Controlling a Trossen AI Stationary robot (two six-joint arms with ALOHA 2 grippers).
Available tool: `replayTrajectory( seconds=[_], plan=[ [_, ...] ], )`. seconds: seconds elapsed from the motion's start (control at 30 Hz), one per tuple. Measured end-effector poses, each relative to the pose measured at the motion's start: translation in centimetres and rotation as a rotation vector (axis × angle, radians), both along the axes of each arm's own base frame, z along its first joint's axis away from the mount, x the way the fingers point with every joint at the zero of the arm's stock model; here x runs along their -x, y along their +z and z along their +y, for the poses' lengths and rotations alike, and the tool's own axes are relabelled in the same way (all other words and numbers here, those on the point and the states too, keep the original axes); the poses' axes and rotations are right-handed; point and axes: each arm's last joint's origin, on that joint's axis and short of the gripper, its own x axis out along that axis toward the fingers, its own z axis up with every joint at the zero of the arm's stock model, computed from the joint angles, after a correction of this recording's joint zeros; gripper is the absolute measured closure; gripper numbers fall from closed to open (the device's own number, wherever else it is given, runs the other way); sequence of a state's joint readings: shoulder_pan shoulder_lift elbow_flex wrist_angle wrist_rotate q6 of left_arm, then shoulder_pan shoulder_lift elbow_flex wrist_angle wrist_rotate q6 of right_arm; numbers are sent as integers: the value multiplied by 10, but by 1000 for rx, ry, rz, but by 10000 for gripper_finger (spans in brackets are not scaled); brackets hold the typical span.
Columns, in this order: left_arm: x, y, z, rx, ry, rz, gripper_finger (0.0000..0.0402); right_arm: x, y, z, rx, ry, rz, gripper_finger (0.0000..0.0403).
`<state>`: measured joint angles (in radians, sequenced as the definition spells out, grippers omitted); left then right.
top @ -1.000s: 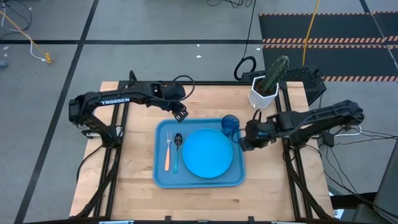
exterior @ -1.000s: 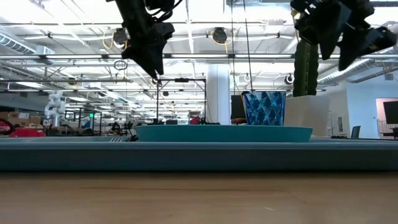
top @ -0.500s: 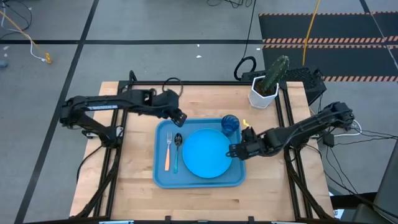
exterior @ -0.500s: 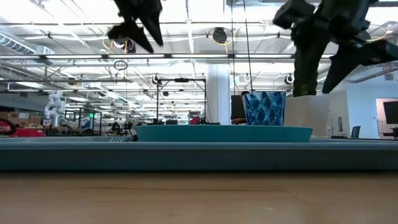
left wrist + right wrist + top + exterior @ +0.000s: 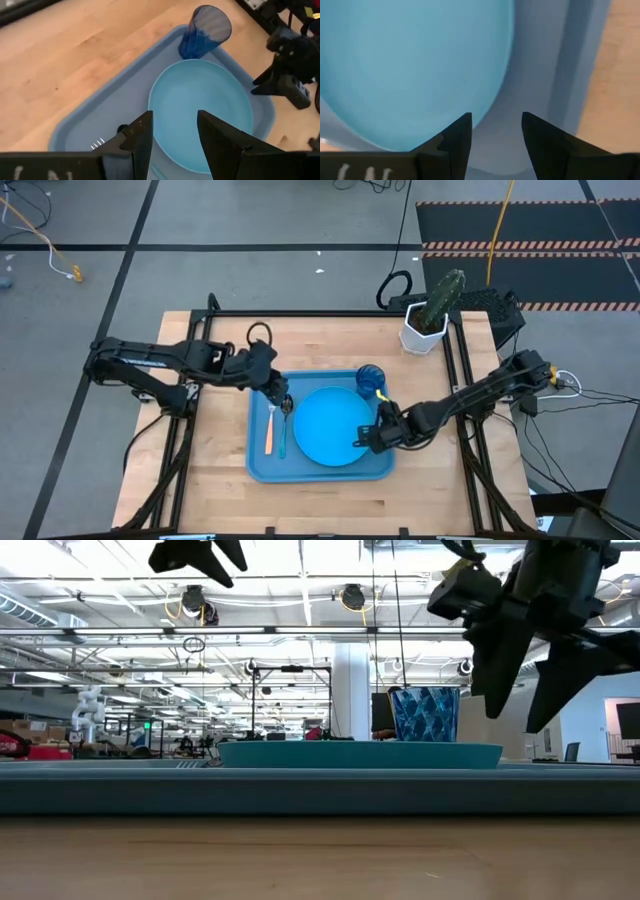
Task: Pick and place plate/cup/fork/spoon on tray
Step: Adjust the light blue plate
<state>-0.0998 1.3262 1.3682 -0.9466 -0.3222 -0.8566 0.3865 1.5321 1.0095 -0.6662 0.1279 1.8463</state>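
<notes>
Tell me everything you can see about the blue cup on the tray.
The cup is a small, round, translucent dark-blue tumbler with a faceted pattern on its wall, seemingly plastic. It stands upright, mouth up, and looks empty. It sits in the far right corner of the tray, close beside the plate; whether they touch cannot be told. Neither gripper touches it: the right gripper hovers open over the plate's right edge, nearer the front than the cup.

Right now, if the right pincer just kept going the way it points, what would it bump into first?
Most likely the plate. The right pincer is open and empty, angled down at the plate's near rim inside the tray. Depth is hard to judge, so it might touch the tray floor beside the rim instead.
</notes>
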Motion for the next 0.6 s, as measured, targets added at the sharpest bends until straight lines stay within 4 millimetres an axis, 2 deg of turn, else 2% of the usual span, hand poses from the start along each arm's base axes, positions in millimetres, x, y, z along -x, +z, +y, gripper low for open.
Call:
replayTrajectory(
  seconds=[0.3, 0.6],
  plan=[
    [0, 1, -1, -49, -88, 15, 245, -2, 1, 3, -30, -122, -44, 281],
    [0, 1, -3, -69, -145, 30, 245, -9, 4, 5, -46, -137, -128, 308]
  ],
)
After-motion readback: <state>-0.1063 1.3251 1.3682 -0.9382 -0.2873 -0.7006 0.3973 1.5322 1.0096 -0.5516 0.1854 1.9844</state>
